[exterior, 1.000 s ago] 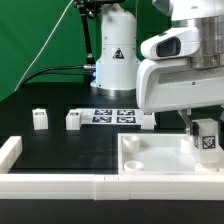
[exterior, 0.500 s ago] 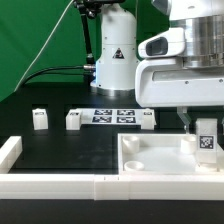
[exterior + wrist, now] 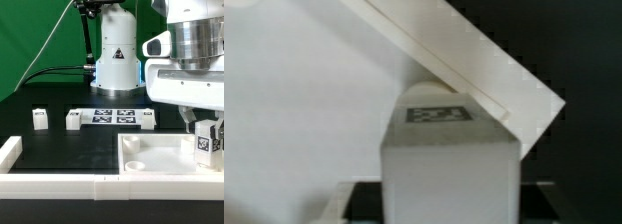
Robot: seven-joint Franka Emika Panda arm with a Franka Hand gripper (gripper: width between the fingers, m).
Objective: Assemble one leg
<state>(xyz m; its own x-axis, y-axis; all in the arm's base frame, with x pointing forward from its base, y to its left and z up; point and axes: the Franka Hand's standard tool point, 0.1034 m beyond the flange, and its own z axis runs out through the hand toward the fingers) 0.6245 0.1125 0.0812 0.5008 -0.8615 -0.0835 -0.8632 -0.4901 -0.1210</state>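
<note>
On the black table [image 3: 60, 145], a white panel [image 3: 160, 160] is seen at 4 o'clock in the exterior view. Over its 3 o'clock corner, the gripper [image 3: 206, 138] is clamped on the leg [image 3: 207, 143]. Three loose legs [image 3: 40, 119] are lined up from 9 o'clock toward the centre.

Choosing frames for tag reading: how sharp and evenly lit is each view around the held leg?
Exterior view: even light, little glare, but the leg in the gripper is small, its tag coarse. Wrist view: soft focus up close, the tag dim and blurred, the white panel nearly washed out.
</note>
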